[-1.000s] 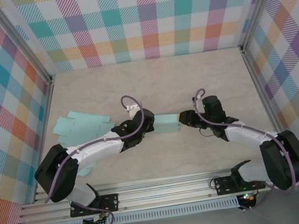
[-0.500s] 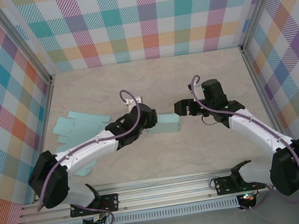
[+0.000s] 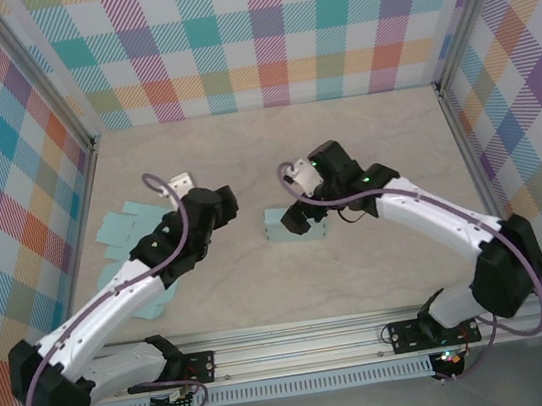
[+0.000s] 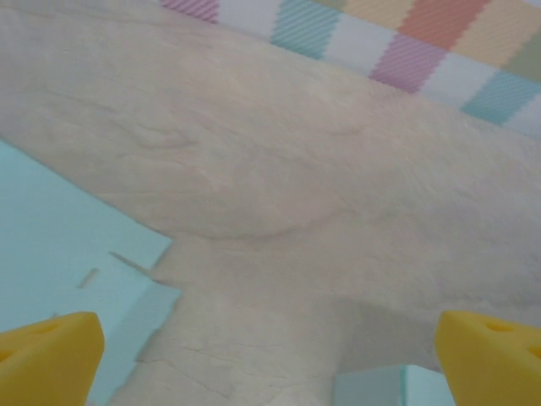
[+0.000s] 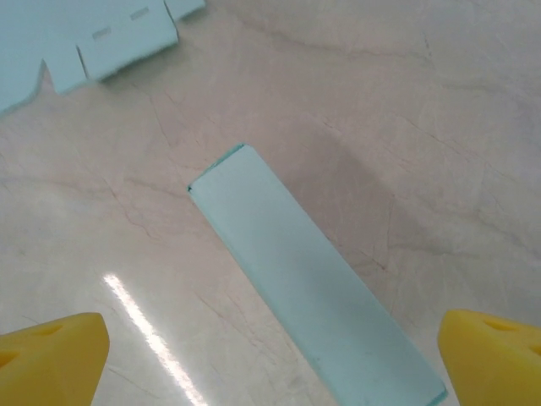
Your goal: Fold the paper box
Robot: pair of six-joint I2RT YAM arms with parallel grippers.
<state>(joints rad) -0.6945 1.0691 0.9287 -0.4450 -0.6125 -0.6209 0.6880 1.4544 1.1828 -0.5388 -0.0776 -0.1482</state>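
From the top external camera, the folded pale turquoise paper box [image 3: 277,230] lies flat on the beige marbled tabletop [image 3: 362,130]. The right gripper [image 3: 299,219] hangs directly over the box's right part and hides that part. From this angle I cannot tell whether it touches the paper. The left gripper [image 3: 219,205] sits to the left of the box, apart from it, with bare tabletop between them. Further left of the box, well apart, lie flat turquoise paper sheets [image 3: 121,229] with tabbed edges.

In the left wrist view, the left gripper [image 4: 270,359] has its yellow fingertips [image 4: 51,351] at the two lower corners, spread wide with nothing held between them. One flat turquoise sheet [image 4: 59,254] lies at the left. A small turquoise patch at the bottom edge is too cropped to identify.

In the right wrist view, the right gripper [image 5: 270,359] is likewise spread wide, its yellow fingertips [image 5: 494,355] far apart and clasping nothing. The box [image 5: 304,288] runs diagonally below, between the fingertips. Its near end reaches toward the right-hand fingertip but stays clear of it. Its flaps look closed and its long faces flat. A tabbed sheet [image 5: 110,38] lies beyond the box's far end.
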